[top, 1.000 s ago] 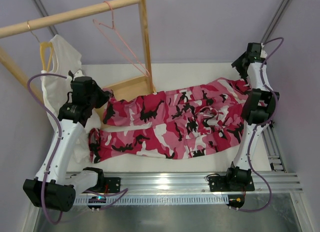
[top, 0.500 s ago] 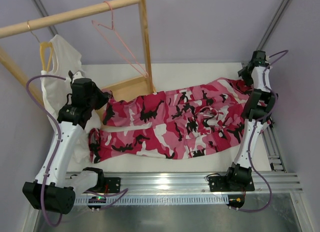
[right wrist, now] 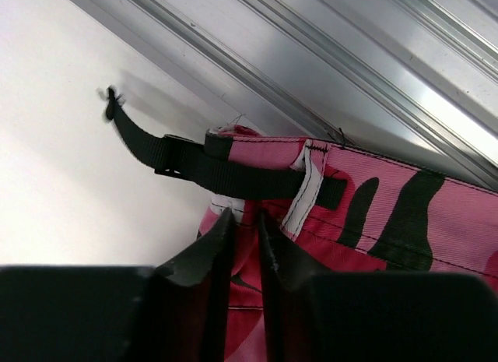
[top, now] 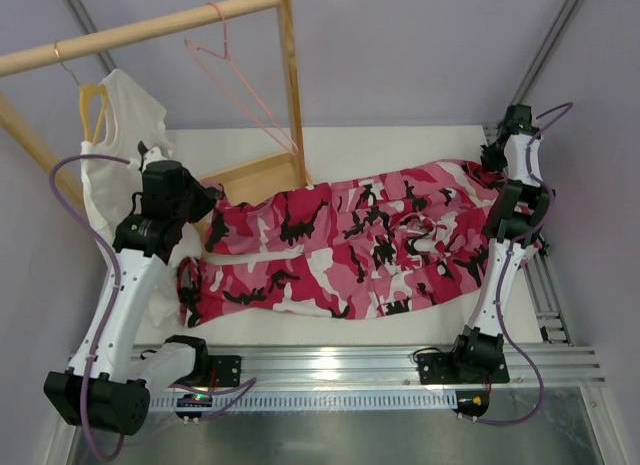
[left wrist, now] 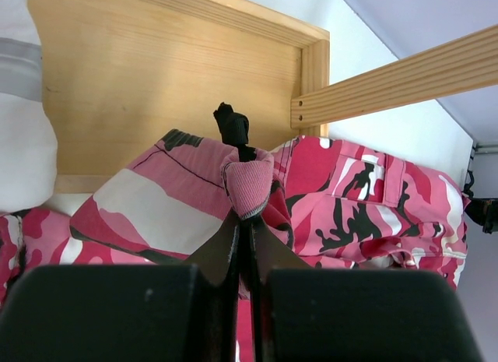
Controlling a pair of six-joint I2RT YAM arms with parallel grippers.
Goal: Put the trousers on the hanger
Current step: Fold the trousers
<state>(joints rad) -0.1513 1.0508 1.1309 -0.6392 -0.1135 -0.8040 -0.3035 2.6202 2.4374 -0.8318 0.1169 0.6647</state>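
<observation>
Pink trousers [top: 350, 250] are now pinched by the lowered right jaws.

From above, the right arm [top: 497, 275] hides the waist end of the trousers [top: 340, 250] and the left arm [top: 125, 285] covers one cuff. The wooden rail [top: 150, 28] runs off the left edge.

Lilac walls [top: 400, 55], white table [top: 380, 150], wooden rack [top: 140, 30]

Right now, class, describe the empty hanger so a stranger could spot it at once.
Find the wooden rail at the upper left. The thin pale-pink wire hanger hangs near its upright post, bare, unlike the thicker yellow hanger carrying a white T-shirt.
</observation>
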